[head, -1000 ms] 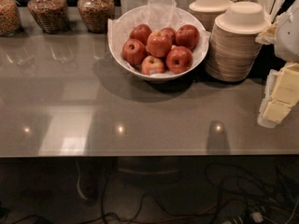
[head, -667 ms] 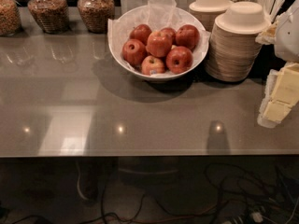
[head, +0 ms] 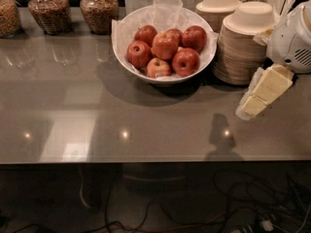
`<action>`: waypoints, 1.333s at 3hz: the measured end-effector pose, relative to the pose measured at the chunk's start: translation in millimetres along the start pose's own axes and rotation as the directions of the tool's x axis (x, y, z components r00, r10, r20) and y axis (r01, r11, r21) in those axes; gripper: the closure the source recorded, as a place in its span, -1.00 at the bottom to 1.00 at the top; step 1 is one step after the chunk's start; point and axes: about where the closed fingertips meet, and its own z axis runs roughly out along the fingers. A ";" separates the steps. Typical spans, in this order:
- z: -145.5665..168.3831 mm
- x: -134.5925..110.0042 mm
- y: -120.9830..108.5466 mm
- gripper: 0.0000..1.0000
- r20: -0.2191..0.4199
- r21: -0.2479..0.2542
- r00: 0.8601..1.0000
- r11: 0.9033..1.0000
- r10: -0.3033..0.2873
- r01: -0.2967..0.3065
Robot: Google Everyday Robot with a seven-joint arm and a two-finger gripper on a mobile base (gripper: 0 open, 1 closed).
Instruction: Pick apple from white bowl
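Observation:
The white bowl (head: 122,57) stands at the back middle of the grey table, lined with crinkled white tissue paper (head: 167,6). Several red apples (head: 165,45) lie piled in it. My gripper (head: 249,108), cream-coloured under a white arm housing (head: 291,38), hangs at the right edge of the view. It is well above the table, to the right of the bowl and in front of the stacked beige bowls. It holds nothing that I can see and is apart from the apples.
Two stacks of beige disposable bowls (head: 243,42) stand right of the white bowl. Glass jars of grain (head: 48,11) line the back left. The grey table (head: 97,110) ends at a front edge; cables lie on the dark floor below.
My gripper and arm have moved left, further into view, toward the bowl side. The bowl and apples have not moved.

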 end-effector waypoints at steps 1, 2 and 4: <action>22.3 -28.0 -25.4 -1.00 0.135 0.055 0.989 0.996 0.055 -0.063; 42.0 -60.9 -51.7 -1.00 0.244 0.089 0.967 0.991 0.078 -0.102; 71.6 -118.7 -84.8 -0.65 0.351 0.125 0.934 0.986 0.061 -0.112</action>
